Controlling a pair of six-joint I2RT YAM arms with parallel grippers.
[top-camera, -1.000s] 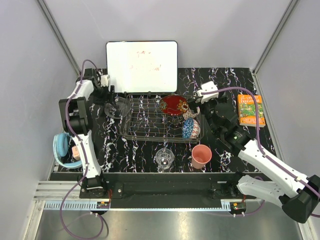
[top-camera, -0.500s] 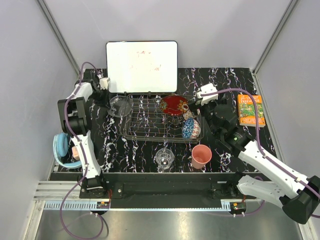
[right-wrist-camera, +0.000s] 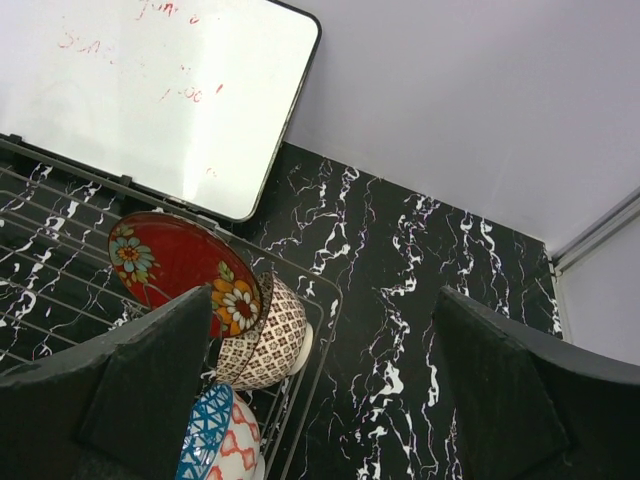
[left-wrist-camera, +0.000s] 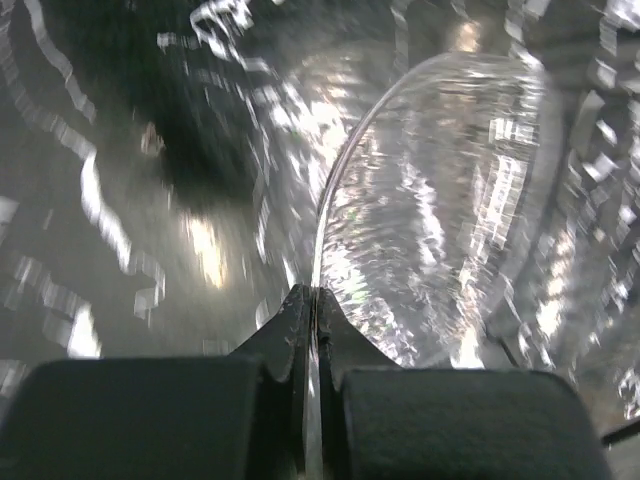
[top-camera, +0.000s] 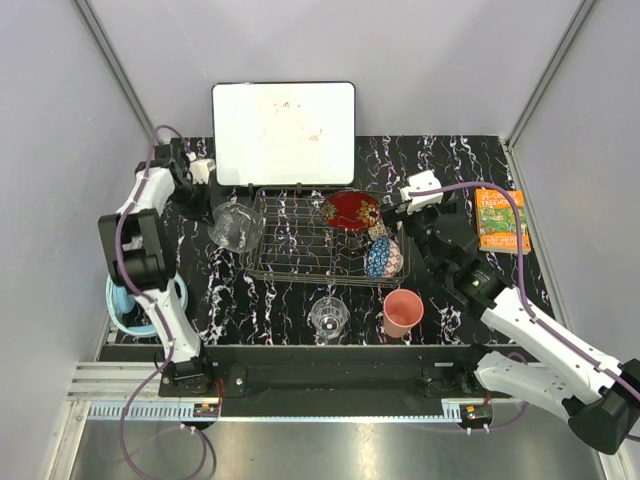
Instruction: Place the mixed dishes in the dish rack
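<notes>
The clear glass plate (top-camera: 237,227) stands tilted on edge at the left end of the dish rack (top-camera: 300,250). My left gripper (top-camera: 213,207) is shut on its rim; in the left wrist view the fingertips (left-wrist-camera: 312,300) pinch the plate (left-wrist-camera: 440,200) edge. In the rack's right end stand the red patterned plate (top-camera: 349,210), the beige netted bowl (right-wrist-camera: 275,335) and the blue mosaic bowl (top-camera: 380,256). My right gripper (top-camera: 392,210) hangs open beside those bowls, nothing between its fingers (right-wrist-camera: 150,380). The glass tumbler (top-camera: 328,318) and pink cup (top-camera: 403,312) stand on the table in front of the rack.
A whiteboard (top-camera: 284,132) leans behind the rack. A light blue tub stands at the table's left edge beside the left arm. An orange book (top-camera: 501,220) lies at the right. Grey walls close in both sides.
My left gripper has shut on the glass plate's rim and tipped the plate up against the rack's left end. The left arm swung outward. The right arm barely moved.
</notes>
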